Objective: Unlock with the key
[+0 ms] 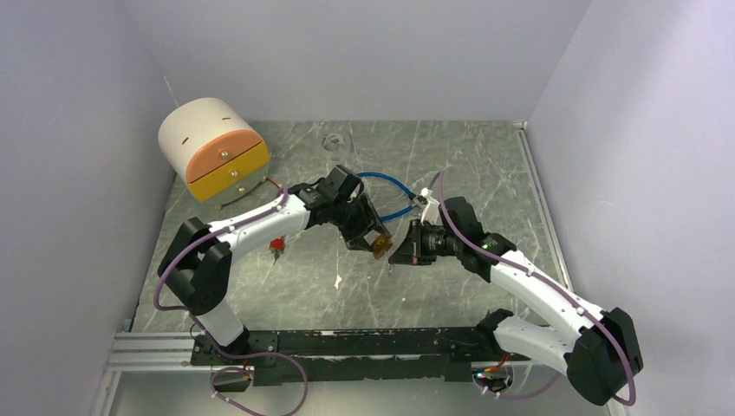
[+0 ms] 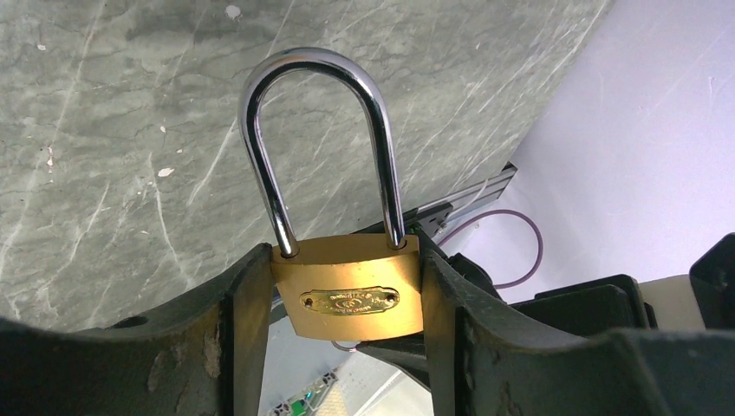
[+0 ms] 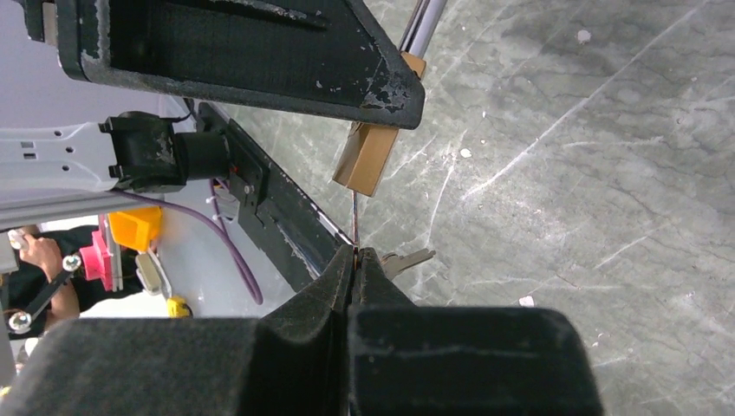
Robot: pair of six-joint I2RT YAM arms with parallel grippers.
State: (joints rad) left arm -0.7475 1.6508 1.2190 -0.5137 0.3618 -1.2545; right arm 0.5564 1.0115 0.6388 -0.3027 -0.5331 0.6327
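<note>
So the left gripper (image 2: 342, 260) is clamped on the padlock (image 2: 351, 299), brass body squeezed between its fingers, shackle sticking out past them, held up over the middle of the table (image 1: 485, 165). The right gripper (image 3: 354, 256) sits just under the padlock's bottom, pinched shut on the key (image 3: 406, 261), whose end pokes out beside its fingertips.

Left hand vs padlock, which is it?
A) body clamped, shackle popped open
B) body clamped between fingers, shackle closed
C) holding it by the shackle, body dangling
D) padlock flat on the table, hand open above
B: the left wrist view shows the padlock body squeezed between the left hand fingers, both shackle legs seated in it.
</note>
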